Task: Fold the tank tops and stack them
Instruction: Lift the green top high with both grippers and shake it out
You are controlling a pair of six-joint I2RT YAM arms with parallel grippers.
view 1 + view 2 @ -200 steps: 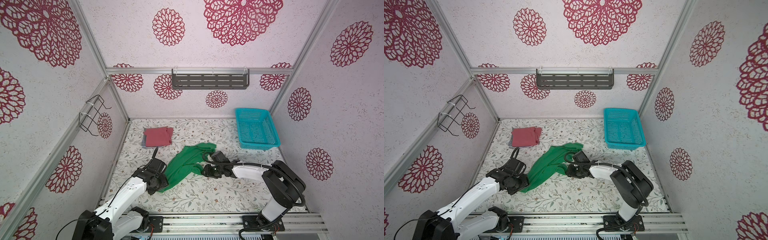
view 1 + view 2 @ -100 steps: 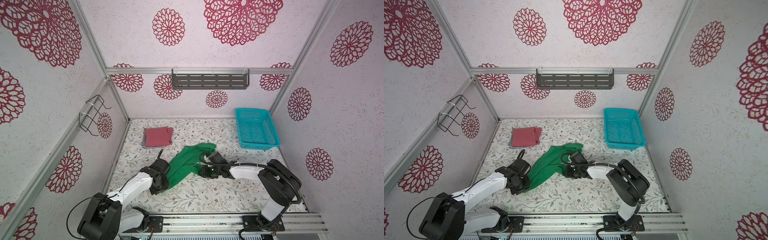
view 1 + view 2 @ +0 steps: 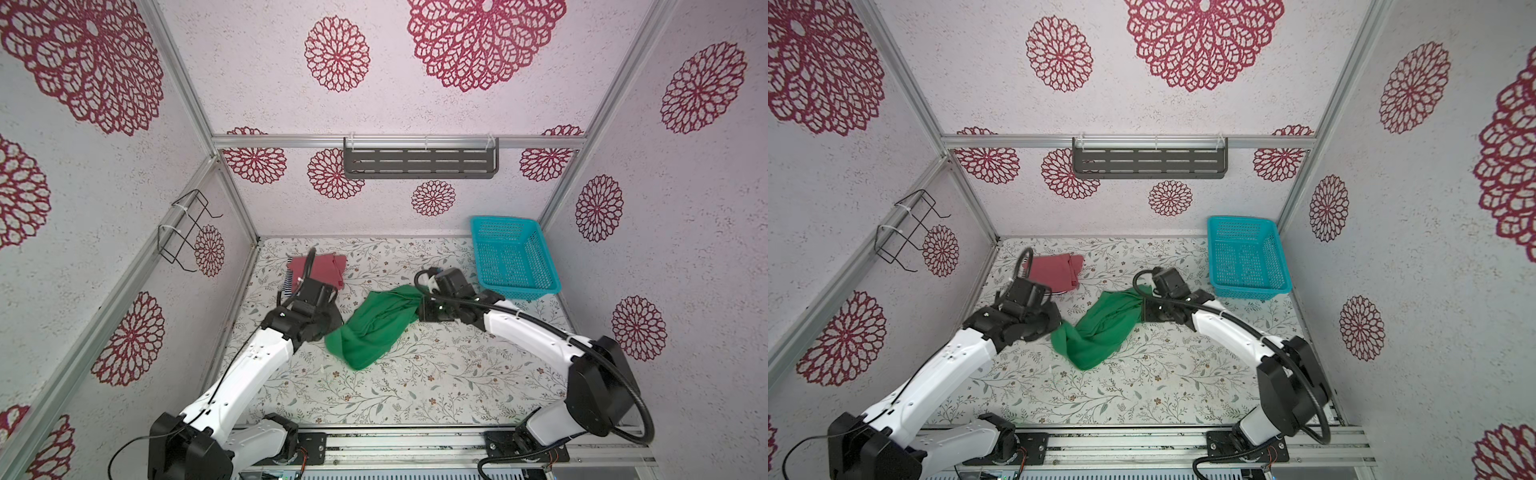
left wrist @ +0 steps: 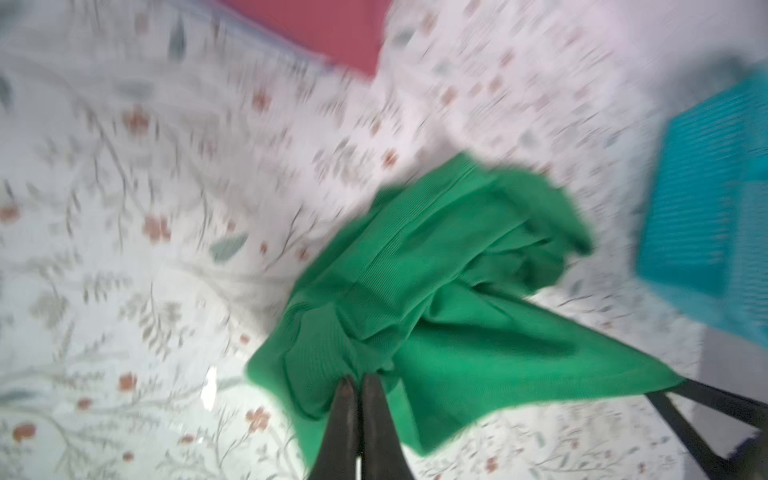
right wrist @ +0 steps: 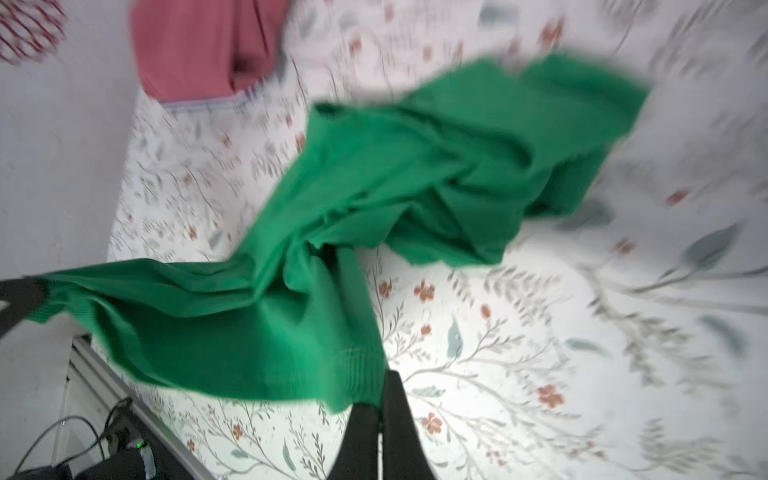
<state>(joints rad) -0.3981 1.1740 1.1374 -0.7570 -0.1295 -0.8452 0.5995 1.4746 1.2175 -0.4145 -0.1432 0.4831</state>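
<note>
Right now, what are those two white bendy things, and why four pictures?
They are two robot arms, each ending in a pincer. Two pictures look down from above; two come from cameras on the arms' wrists. On the flowery table is a crumpled bright green cloth tank top. The left pincer and the right pincer are each shut on an edge of it. Farther back, a folded dusty red-pink cloth top rests on a navy-and-white striped one, and a teal plastic mesh basket stands at the right.

The left gripper [image 4: 359, 380] and the right gripper [image 5: 379, 392], open a moment ago, have pinched shut on two ends of the green tank top [image 3: 374, 328] and moved a little farther back.
</note>
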